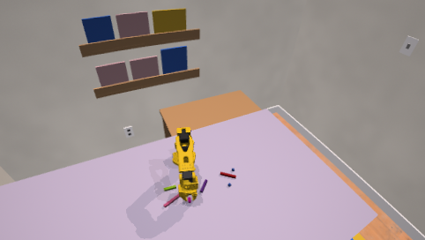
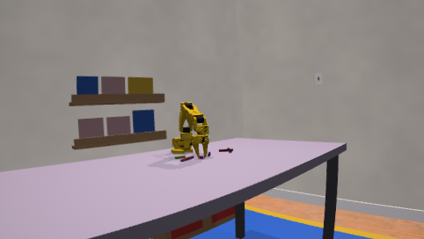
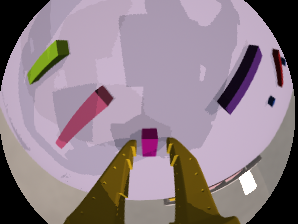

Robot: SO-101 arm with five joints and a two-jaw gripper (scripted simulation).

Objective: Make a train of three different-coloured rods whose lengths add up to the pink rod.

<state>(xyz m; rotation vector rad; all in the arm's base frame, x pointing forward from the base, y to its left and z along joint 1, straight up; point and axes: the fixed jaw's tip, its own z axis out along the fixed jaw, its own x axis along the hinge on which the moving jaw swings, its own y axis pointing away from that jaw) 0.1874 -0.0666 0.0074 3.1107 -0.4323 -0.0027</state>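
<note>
My gripper [image 3: 152, 152] [image 1: 190, 197] [image 2: 201, 154] is down at the table with its fingers narrowed around a short magenta rod [image 3: 149, 140] [image 1: 190, 200]. A thin gap shows on each side of the rod. The pink rod [image 3: 83, 116] [image 1: 171, 201] [image 2: 186, 158] lies just left of the gripper. The lime rod [image 3: 48, 62] [image 1: 169, 188] lies further left. The purple rod [image 3: 241, 79] [image 1: 203, 185] lies to the right. The red rod [image 3: 277, 63] [image 1: 227, 175] [image 2: 225, 150] is beyond it. Two small blue rods [image 1: 233, 169] [image 1: 229, 184] lie near the red rod.
The arm's base [image 1: 184, 146] stands behind the rods on the lilac table top [image 1: 287, 176]. The table's right edge [image 1: 335, 168] is well away from the rods. Wall shelves [image 1: 141, 41] hang far behind.
</note>
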